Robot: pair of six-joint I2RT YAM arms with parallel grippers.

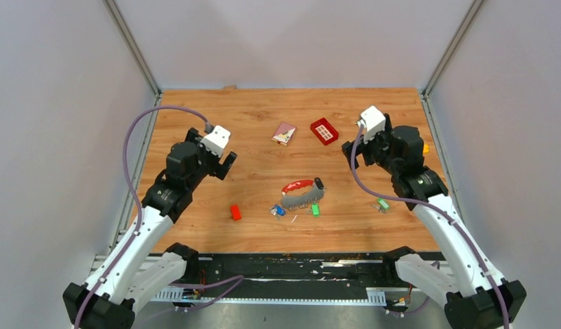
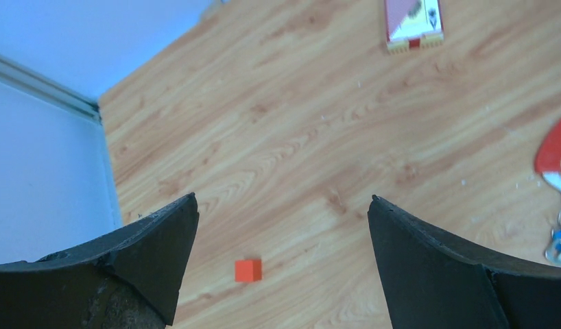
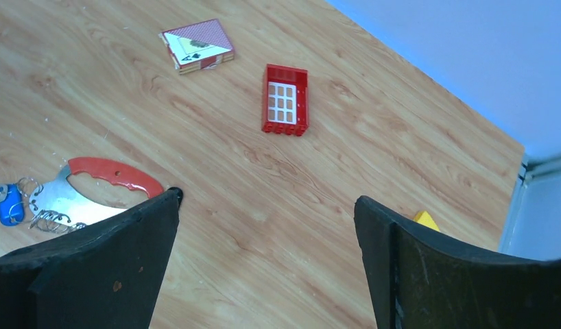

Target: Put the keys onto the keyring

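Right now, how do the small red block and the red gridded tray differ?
The red block is smaller and plain; the red gridded tray is larger, with white-backed cells. The red block lies toward the near edge; the red gridded tray lies farther back, beside the card box. Both are red and untouched.

Counter (image 1: 195, 123): orange-brown wood grain, pale streaks.
Keyring (image 1: 304, 197): grey fob with a glossy red piece.
Keys: blue key (image 1: 280, 211), green key (image 1: 315, 210), second green key (image 1: 383, 203), black key (image 1: 319, 183). The blades are silver.
Block (image 1: 235, 212): plain red.
Tray (image 1: 324, 131): red with a white grid inside.
Card pack (image 1: 284, 133): red fine-patterned back, white face.
Small piece (image 3: 426, 219): yellow.
Left tool (image 2: 283, 199) and right tool (image 3: 267, 196): black.
Arms (image 1: 137, 236): white links, black joints.
Cables (image 1: 130, 137): purple.
Walls (image 1: 58, 103): pale grey.
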